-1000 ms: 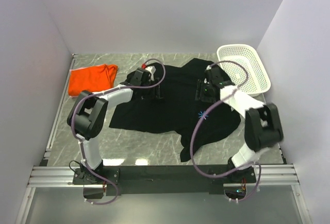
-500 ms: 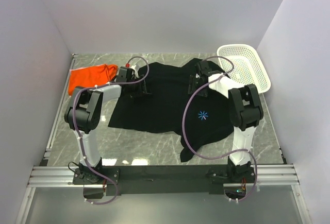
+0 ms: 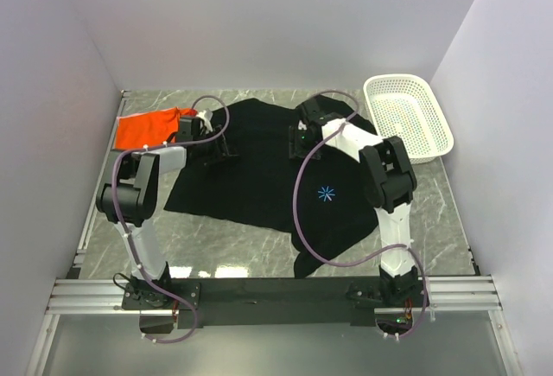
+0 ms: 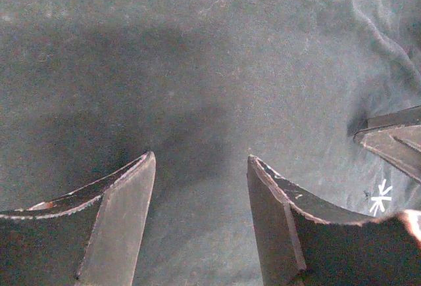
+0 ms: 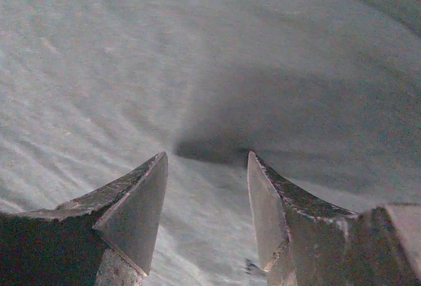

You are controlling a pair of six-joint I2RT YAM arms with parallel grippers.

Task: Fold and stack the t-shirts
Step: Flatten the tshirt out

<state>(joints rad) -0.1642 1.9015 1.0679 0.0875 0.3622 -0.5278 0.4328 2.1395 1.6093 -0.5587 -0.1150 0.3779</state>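
The left claw [image 4: 200, 161] stands with its jaws parted and nothing between them, plain black cloth beneath its tips. The right claw [image 5: 207, 158] is likewise parted and grips nothing; a small dark pucker of cloth lies just ahead of the gap between its tips. The right pair of tips presses on the cloth; whether the left pair actually touches it cannot be told.

Both claws are at the far half of the black t-shirt [image 3: 251, 186], the left near its left side and the right near the middle of its far part. The shirt lies spread across the middle of the surface [image 3: 441, 220], front up, with its starburst mark [image 3: 327, 193] showing and its near right corner rumpled and trailing toward the arms. The orange t-shirt [image 3: 147, 128] lies bunched at the far left, just beside the black one. The white basket [image 3: 436, 138] stands at the far right.

The step in hand looks like sliding the spread black shirt to the left with both open claws. To do it well, each claw should press down far enough to drag the cloth rather than skim it. Both should move together at the same pace, keeping the cloth between them taut and clear of the orange shirt
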